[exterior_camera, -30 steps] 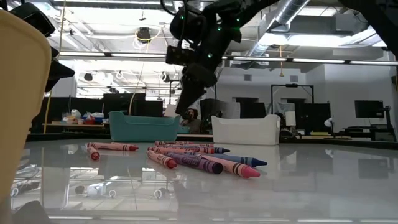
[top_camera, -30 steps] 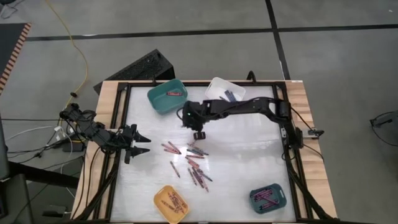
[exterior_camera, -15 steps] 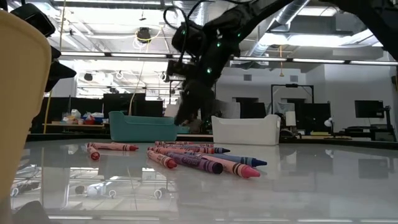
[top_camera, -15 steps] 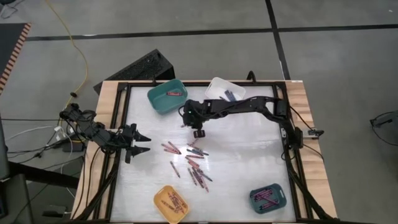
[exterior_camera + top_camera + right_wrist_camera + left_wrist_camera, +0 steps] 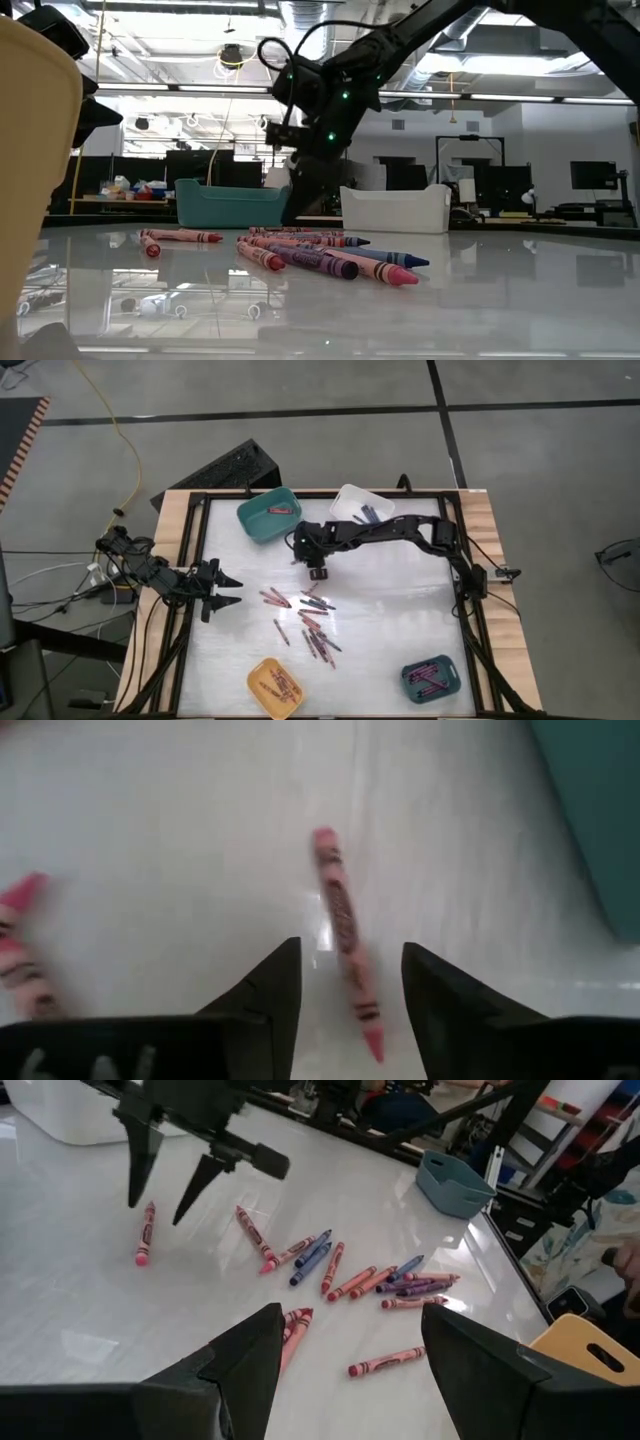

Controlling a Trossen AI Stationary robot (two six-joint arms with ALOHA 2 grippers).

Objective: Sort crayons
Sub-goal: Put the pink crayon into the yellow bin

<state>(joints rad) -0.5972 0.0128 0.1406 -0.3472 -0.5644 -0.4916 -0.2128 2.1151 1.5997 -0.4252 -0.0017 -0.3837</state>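
Several crayons [image 5: 305,618] lie scattered flat on the white tabletop near its middle. One pink-red crayon [image 5: 343,925] lies apart from them, on the far side. My right gripper [image 5: 345,970] hangs low over it, open, one finger on either side of the crayon and not touching it. The left wrist view shows the same gripper [image 5: 155,1210] just above that crayon [image 5: 144,1240]. My left gripper [image 5: 232,588] waits open near the table's left edge.
A teal bin [image 5: 262,520] holding a red crayon and a white bin [image 5: 350,498] stand at the far edge. A yellow bin [image 5: 258,678] and a dark blue bin [image 5: 410,672] with crayons stand at the near edge. Black rails frame the table.
My right gripper has sunk toward the table, down over the lone pink-red crayon, and its fingers stand wider apart than before. The crayons have not moved.
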